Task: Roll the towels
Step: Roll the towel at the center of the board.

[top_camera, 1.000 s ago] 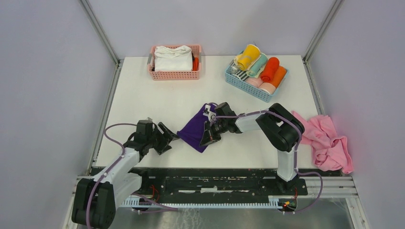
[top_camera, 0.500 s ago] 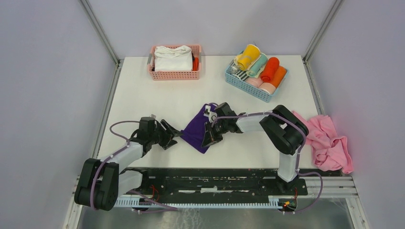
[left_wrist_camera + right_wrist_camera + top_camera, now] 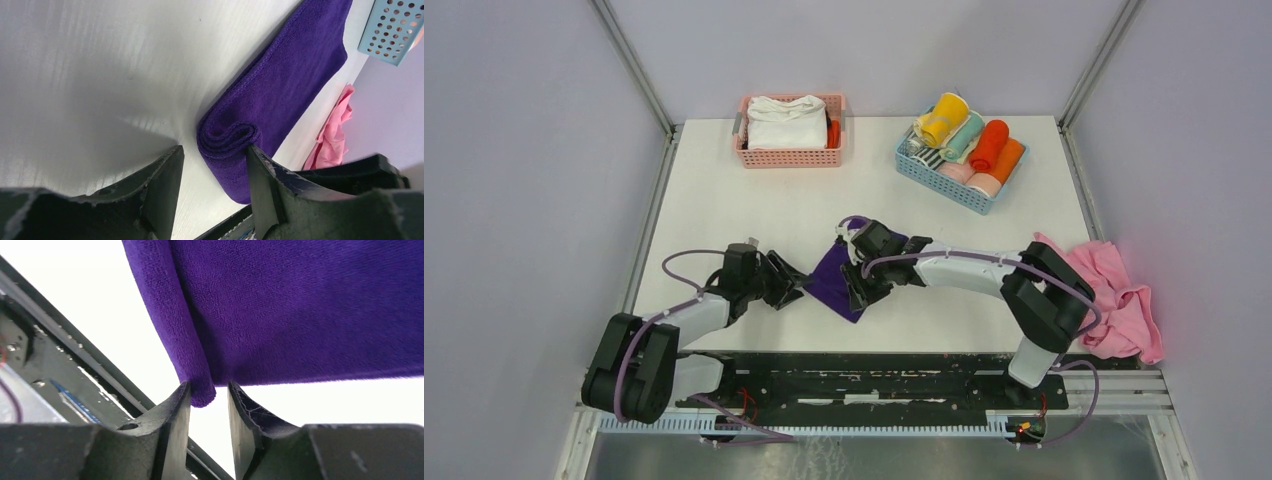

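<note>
Lying on the tabletop [image 3: 754, 215], the dark purple towel [image 3: 280, 95] shows a spiral coil; my left end effector [image 3: 214, 151] and right end effector [image 3: 209, 386] straddle it, parted.

A white table [image 3: 754, 200] fills the middle, evenly lit, with only soft shadows on it. Plain pale lilac-grey walls close it in: a far wall [image 3: 864, 50], a left wall [image 3: 514, 200] and a right wall [image 3: 1199, 150]. A silver left post [image 3: 632, 65] and right post [image 3: 1102, 62] slant up from the far corners. A black rail [image 3: 874, 375] runs along the near edge, with a brushed metal sheet [image 3: 874, 458] nearer still.
</note>
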Motion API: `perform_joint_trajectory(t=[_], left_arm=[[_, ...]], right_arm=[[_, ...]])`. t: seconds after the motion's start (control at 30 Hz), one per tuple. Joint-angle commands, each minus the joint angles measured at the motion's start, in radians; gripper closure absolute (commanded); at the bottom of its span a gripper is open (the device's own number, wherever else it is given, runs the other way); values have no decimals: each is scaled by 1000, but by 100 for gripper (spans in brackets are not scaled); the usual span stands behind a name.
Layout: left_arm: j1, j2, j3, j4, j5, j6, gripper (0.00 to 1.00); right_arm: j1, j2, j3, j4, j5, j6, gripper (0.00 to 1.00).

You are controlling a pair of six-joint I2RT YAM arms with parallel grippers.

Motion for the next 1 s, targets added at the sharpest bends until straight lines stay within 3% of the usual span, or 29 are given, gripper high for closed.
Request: perform_joint_trajectory(t=[0.0,0.17,0.37,0.97], left_arm=[[-17,35,-29,-119,-122,3,43],[-25,22,-33,-147,-162,6,45],[-30,26,-29,-165,-181,6,45],[-38,58,-22,-162,-197,16,45]], right_arm=[[76,-105,77,-108,307,-92,58],[203,-145,100,-72,470,-171,52],[309,-57,171,-41,528,-257,47],[338,203,237,-110,636,-294,42]])
